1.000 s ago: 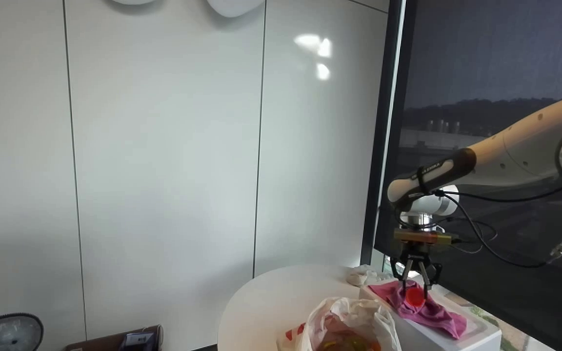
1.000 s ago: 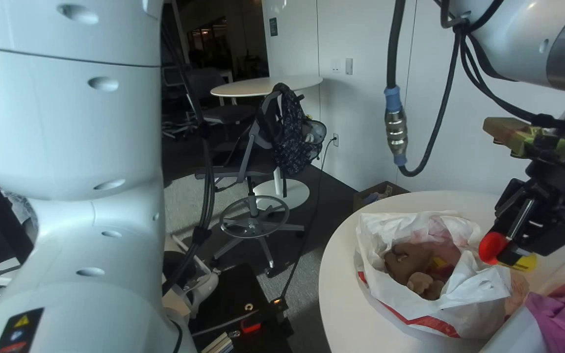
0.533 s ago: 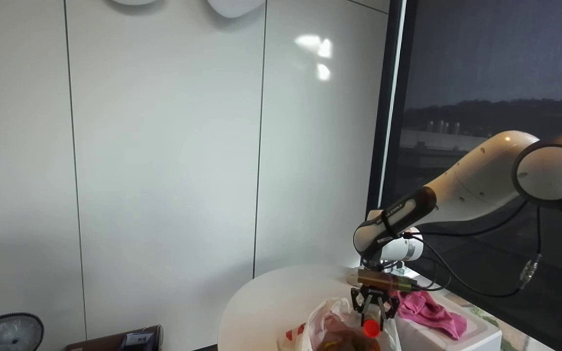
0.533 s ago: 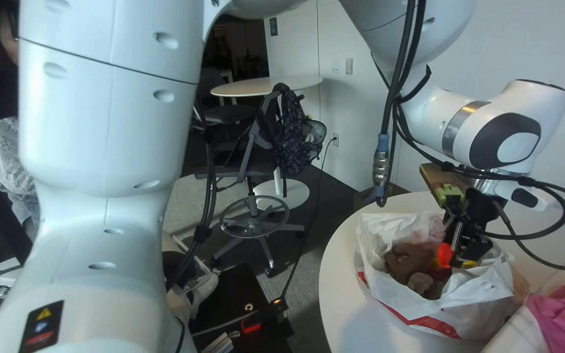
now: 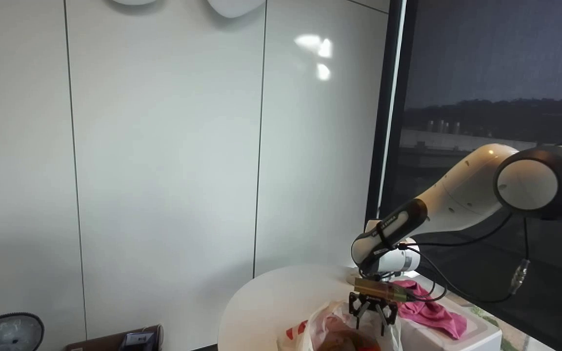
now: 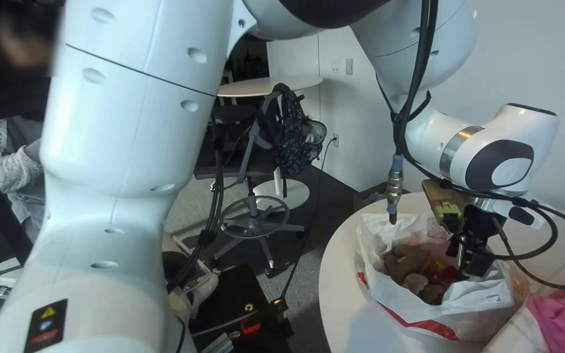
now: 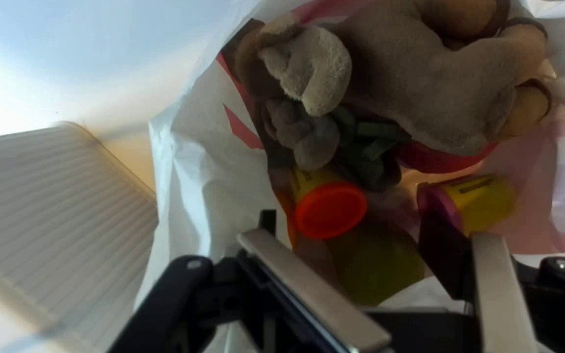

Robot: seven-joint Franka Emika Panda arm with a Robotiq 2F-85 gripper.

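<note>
The pincer point(image 5: 370, 330), its jaws parted, hung at the mouth of a white plastic bag point(image 6: 437, 310) on the table point(image 6: 341, 299); within the bag, a yellow tub with an orange-red lid point(image 7: 331, 210) rested near a plush toy point(image 7: 424, 81).

in an exterior view, the gripper point(image 5: 371, 326) is positioned at the mouth of a red-marked white bag point(image 5: 317, 319), jaws standing apart. a round white table point(image 5: 266, 312) extends behind the bag. beside the bag, a pink cloth point(image 5: 432, 317) lies on a white box point(image 5: 420, 340).
</note>
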